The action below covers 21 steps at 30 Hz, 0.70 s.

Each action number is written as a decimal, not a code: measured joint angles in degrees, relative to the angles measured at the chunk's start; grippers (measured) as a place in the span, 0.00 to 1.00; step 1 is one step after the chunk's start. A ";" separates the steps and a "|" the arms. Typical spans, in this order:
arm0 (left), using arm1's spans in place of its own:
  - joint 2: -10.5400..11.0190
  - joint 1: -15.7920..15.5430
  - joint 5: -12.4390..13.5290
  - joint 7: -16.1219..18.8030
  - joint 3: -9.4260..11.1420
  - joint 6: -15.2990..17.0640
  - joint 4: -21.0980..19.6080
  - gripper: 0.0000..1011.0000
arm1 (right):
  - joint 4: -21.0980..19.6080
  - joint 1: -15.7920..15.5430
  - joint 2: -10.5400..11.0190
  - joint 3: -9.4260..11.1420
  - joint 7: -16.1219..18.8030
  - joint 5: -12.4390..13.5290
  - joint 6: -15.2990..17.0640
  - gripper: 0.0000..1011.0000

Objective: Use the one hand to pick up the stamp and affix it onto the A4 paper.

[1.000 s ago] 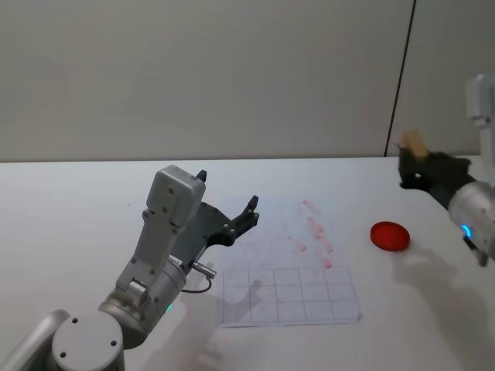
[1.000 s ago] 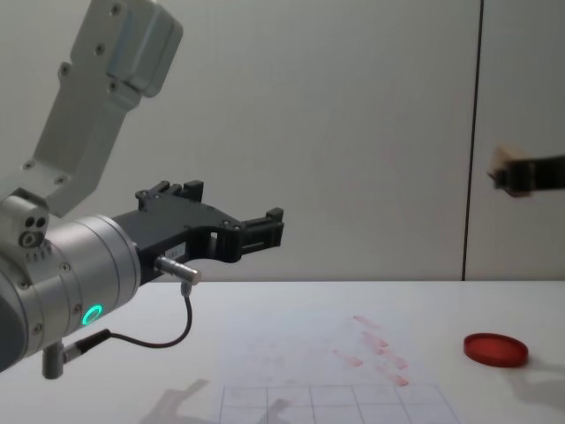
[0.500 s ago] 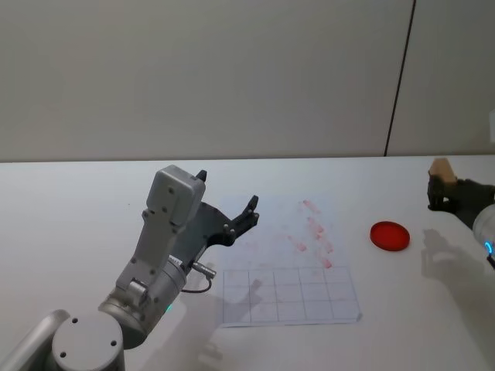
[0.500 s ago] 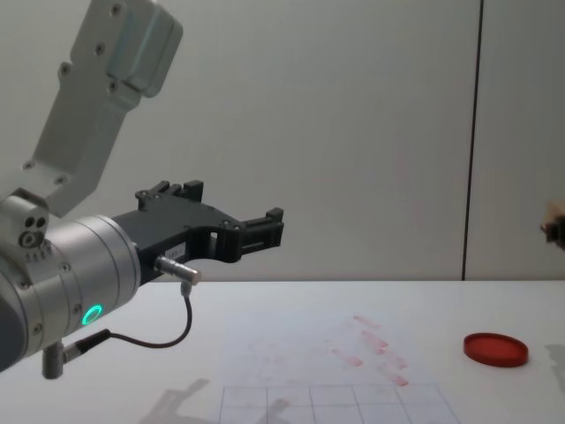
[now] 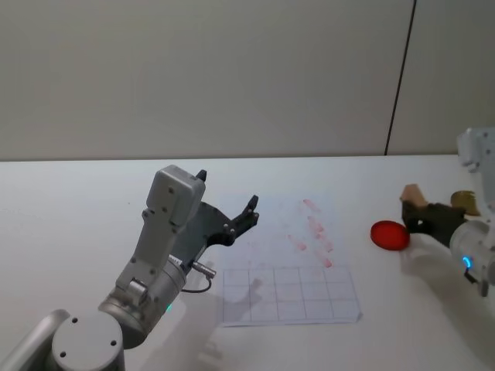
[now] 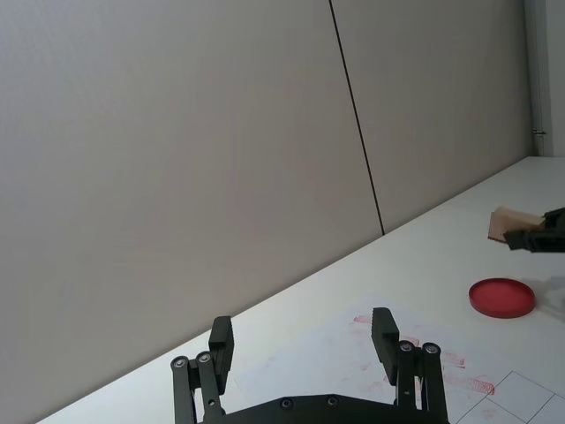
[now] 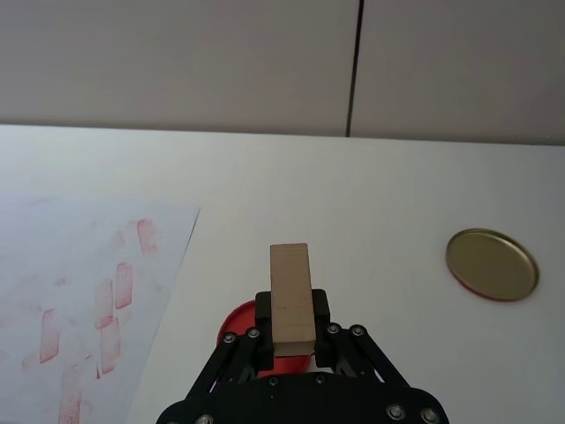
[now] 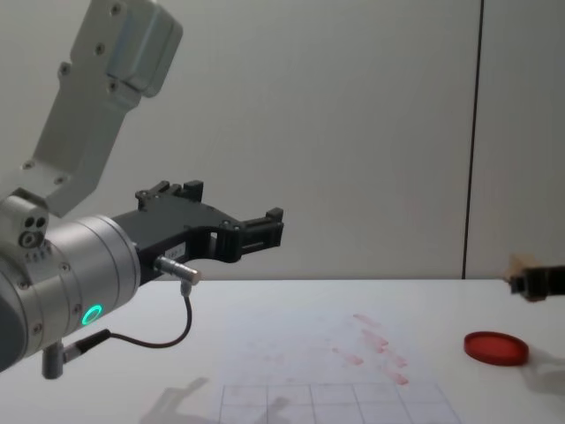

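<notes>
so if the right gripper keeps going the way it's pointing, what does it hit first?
Probably the bare table top: the right gripper, shut on the stamp, points past the red ink pad toward the back wall. Height is unclear; it may reach the wall instead.

Head looks down, chest across (both share the paper (image 5: 288,267)).

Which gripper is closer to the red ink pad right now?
Right. The right gripper, holding the stamp, sits just beside and above the ink pad. The left gripper hovers across the paper, jaws open.
</notes>
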 joint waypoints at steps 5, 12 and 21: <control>0.00 0.00 0.00 0.00 0.00 0.00 0.00 0.98 | 2.53 0.86 -0.40 -0.59 1.29 -0.85 -0.29 0.22; 0.00 0.00 0.00 0.00 0.00 0.00 0.00 0.98 | 5.70 1.94 -0.91 -1.37 2.19 -2.33 -0.70 0.33; 0.00 0.00 0.00 0.00 0.00 0.00 0.00 0.98 | 7.27 2.47 -1.21 -1.99 2.01 -4.29 -2.30 0.62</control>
